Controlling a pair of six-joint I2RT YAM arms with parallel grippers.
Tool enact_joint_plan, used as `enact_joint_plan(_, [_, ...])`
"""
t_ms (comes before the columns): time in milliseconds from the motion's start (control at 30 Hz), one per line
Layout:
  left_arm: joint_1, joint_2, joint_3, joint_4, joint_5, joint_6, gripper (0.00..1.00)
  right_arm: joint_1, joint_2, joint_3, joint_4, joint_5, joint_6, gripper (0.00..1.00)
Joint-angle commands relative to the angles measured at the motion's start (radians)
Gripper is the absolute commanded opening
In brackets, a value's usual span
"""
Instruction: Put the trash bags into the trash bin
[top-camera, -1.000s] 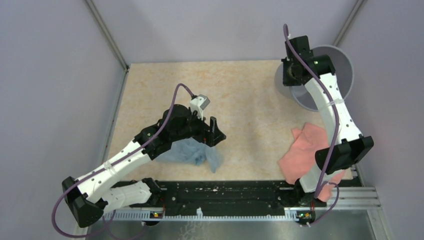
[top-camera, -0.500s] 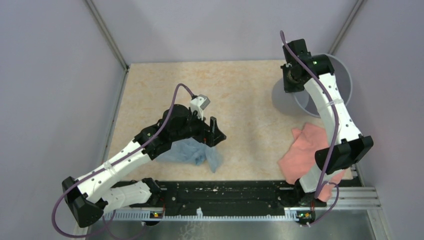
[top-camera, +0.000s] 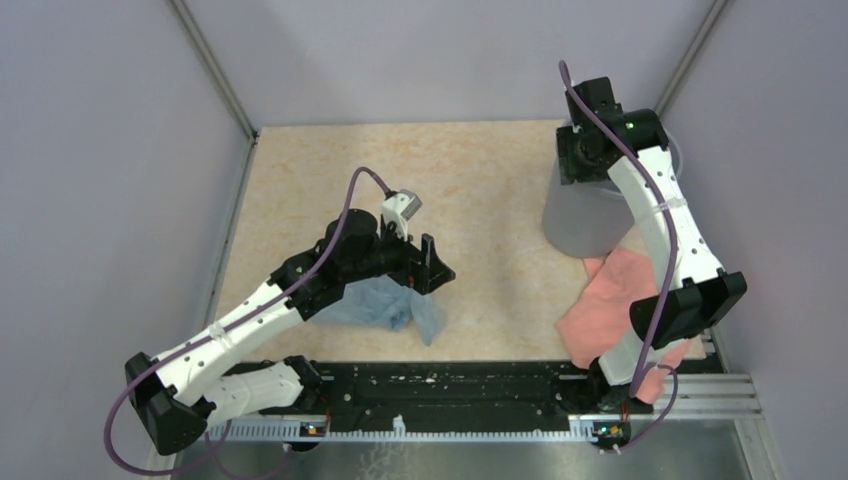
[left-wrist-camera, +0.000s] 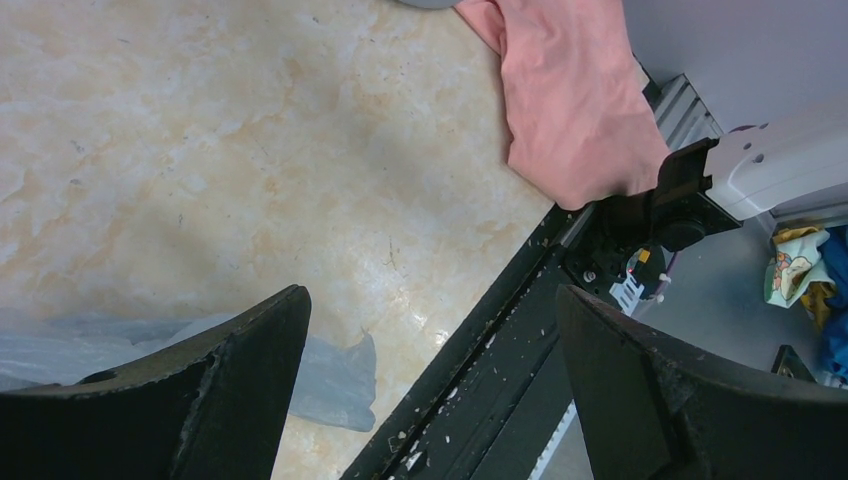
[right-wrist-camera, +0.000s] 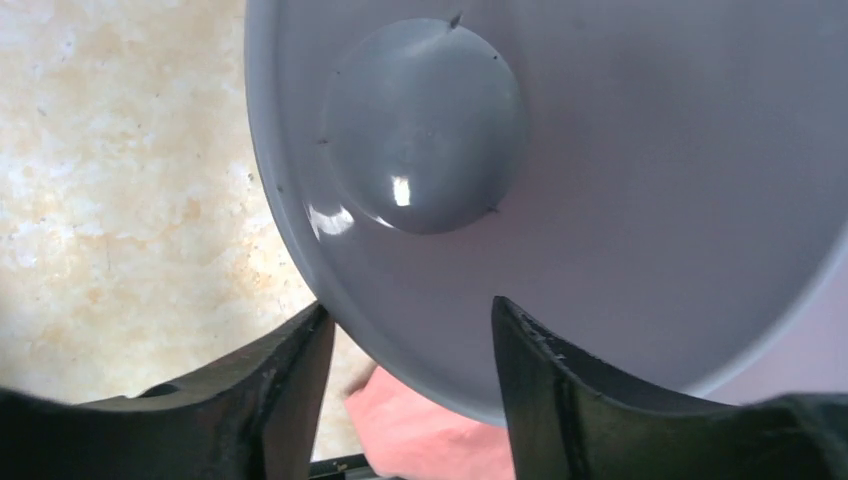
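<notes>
The left gripper (top-camera: 430, 265) hung with fingers spread wide, holding nothing, high above the right end of the trash bag (top-camera: 375, 303): 1 thin, translucent pale blue sheet, crumpled flat on the table (top-camera: 480, 190) at near left, long axis running left to right, a loose corner pointing near-right. Well apart at far right stood the grey trash bin (top-camera: 585, 215), mouth up. The right gripper (right-wrist-camera: 408, 303) straddled its rim with 2 fingers parted, not clamping. A salmon-pink cloth (top-camera: 605, 305) lay against the bin's near side

Bright, even overhead light, soft shadows, slightly blurred wrist views.
</notes>
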Motion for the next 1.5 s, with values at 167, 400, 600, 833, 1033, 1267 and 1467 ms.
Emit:
enact_joint_plan(167, [-0.001, -0.017, -0.015, 0.041, 0.000, -0.011, 0.98, -0.015, -0.018, -0.041, 0.138, 0.115, -0.003, 0.70])
enact_joint_plan(400, [-0.001, -0.022, -0.020, 0.032, -0.015, -0.012, 0.98, -0.077, -0.044, -0.114, 0.248, 0.163, 0.013, 0.77])
enact_joint_plan(600, [-0.002, -0.022, -0.032, 0.033, -0.020, -0.015, 0.98, -0.108, -0.052, -0.135, 0.338, 0.171, 0.000, 0.80])
enact_joint_plan(833, [-0.001, -0.048, -0.040, 0.003, -0.083, -0.021, 0.98, -0.097, -0.146, -0.113, 0.366, 0.148, 0.011, 0.86])
enact_joint_plan(1033, [-0.002, -0.097, -0.036, -0.055, -0.215, -0.055, 0.98, 0.096, -0.275, -0.177, 0.407, 0.197, 0.019, 0.89])
enact_joint_plan(1267, [-0.001, -0.151, -0.006, -0.201, -0.499, -0.095, 0.98, 0.309, -0.379, -0.340, 0.536, 0.065, 0.061, 0.89])
enact_joint_plan(1467, [0.000, -0.134, -0.003, -0.304, -0.679, -0.067, 0.98, 0.394, -0.425, -0.536, 0.706, -0.182, 0.090, 0.87])
